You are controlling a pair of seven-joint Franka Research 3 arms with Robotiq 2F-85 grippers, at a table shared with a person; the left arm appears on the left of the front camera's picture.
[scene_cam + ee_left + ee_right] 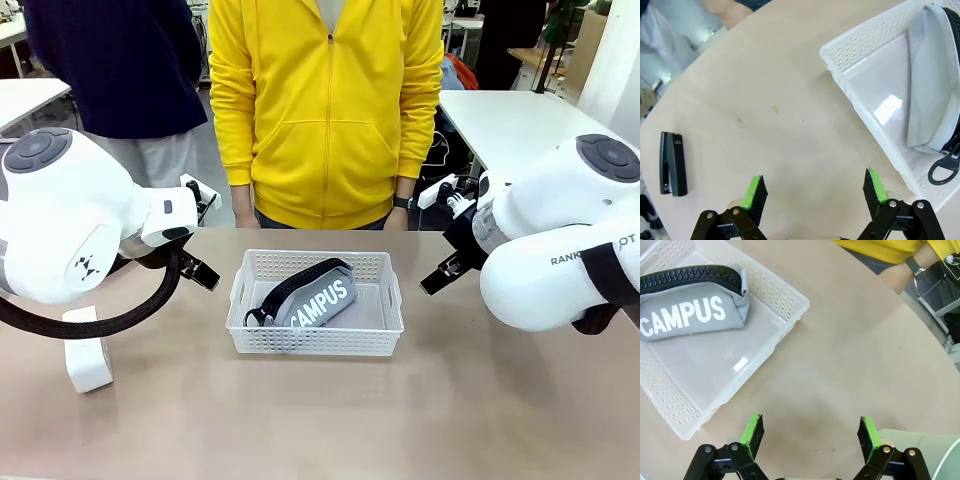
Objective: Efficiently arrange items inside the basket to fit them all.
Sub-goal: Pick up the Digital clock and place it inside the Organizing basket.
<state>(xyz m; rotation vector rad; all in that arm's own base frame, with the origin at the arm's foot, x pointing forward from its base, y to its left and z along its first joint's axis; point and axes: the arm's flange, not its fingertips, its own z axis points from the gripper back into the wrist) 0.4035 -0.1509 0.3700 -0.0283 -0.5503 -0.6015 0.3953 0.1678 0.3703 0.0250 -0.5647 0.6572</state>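
Grey "CAMPUS" zip pouch (318, 298) lies diagonally inside the white lattice plastic basket (315, 343). Left gripper (814, 192) and right gripper (811, 432) hover spread, empty. Sliding it against one wall should free room.

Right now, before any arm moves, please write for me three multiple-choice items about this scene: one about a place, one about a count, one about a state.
1. The pouch lies:
A. in the basket
B. beside the basket
C. under the basket

2. Things in the basket:
A. three
B. two
C. one

3. The left pincer is:
A. shut on the pouch
B. open and empty
C. shut and empty

Answers:
1 A: the front view shows the pouch between the basket's walls.
2 C: the pouch is alone in there.
3 B: its jaws stand apart over bare table.
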